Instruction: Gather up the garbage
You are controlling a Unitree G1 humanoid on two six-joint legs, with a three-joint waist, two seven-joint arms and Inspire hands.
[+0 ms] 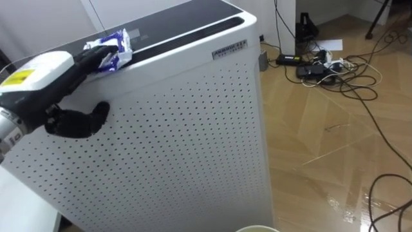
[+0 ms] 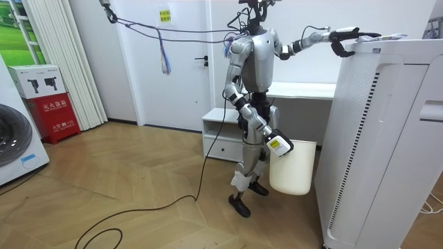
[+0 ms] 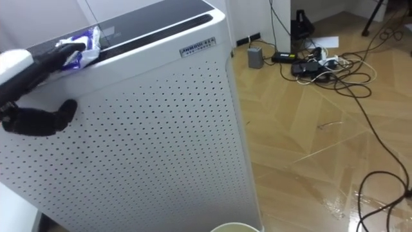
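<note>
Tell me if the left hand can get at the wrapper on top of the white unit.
Likely yes: the left hand lies against the wrapper on the white unit; nothing blocks it.

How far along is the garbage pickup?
Done: the robot stands at the white air purifier, right hand carrying the white bin. In hand: left hand lies open on the blue-white wrapper on the purifier's top, not yet gripped. Left: grasp, lift, drop into the bin.

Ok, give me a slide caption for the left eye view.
Left hand reaches to a blue-and-white wrapper on top of the tall white perforated appliance.
</note>
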